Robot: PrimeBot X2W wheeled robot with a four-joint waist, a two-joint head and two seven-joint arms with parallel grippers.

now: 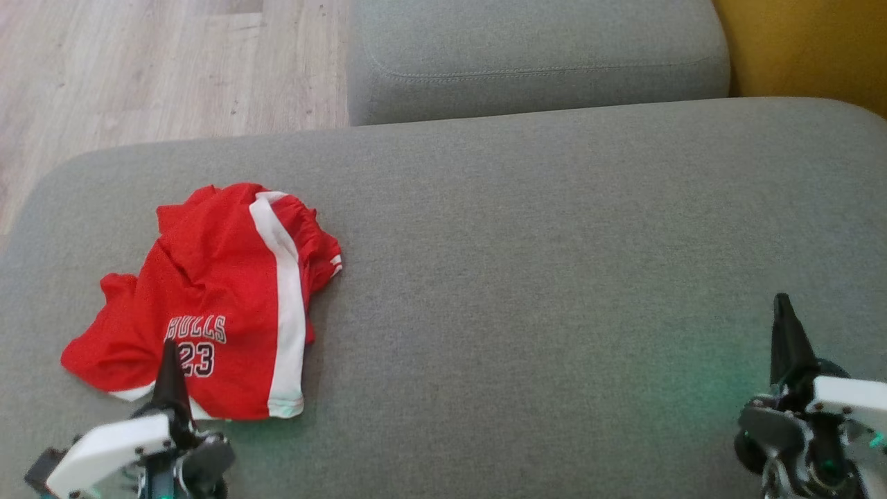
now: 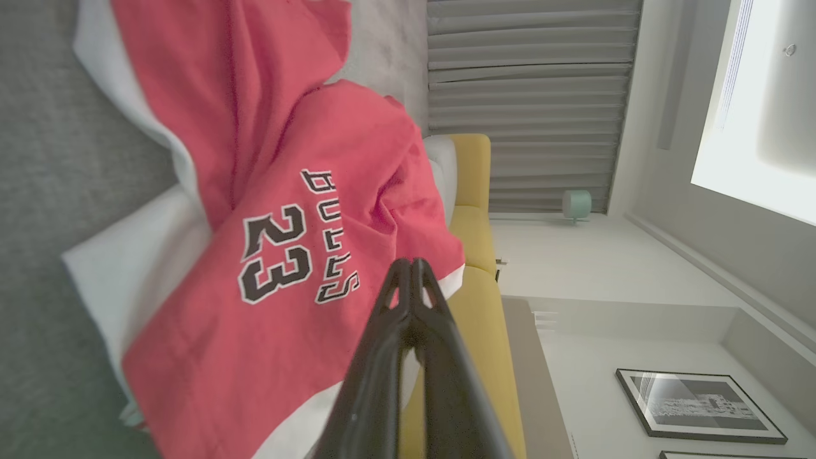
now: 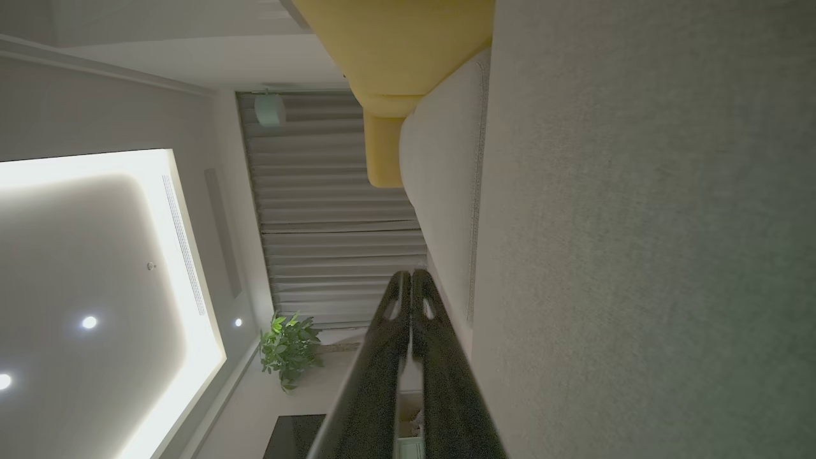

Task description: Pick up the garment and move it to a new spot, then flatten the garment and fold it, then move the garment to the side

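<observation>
A crumpled red garment point(image 1: 229, 298) lies left on the grey cushion point(image 1: 554, 242). The left claw point(image 1: 168, 346), pinched together and empty, points over its near edge; the right claw point(image 1: 782, 301) likewise, near right.

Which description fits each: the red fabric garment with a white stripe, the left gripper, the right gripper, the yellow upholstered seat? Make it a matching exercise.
1 red white-striped garment
2 left gripper
3 right gripper
4 yellow upholstered seat

A top right corner, head view
B shut, over bare grey cushion
C crumpled, left on the cushion
D shut, by the printed 23

Pairs: 1-C, 2-D, 3-B, 4-A
</observation>
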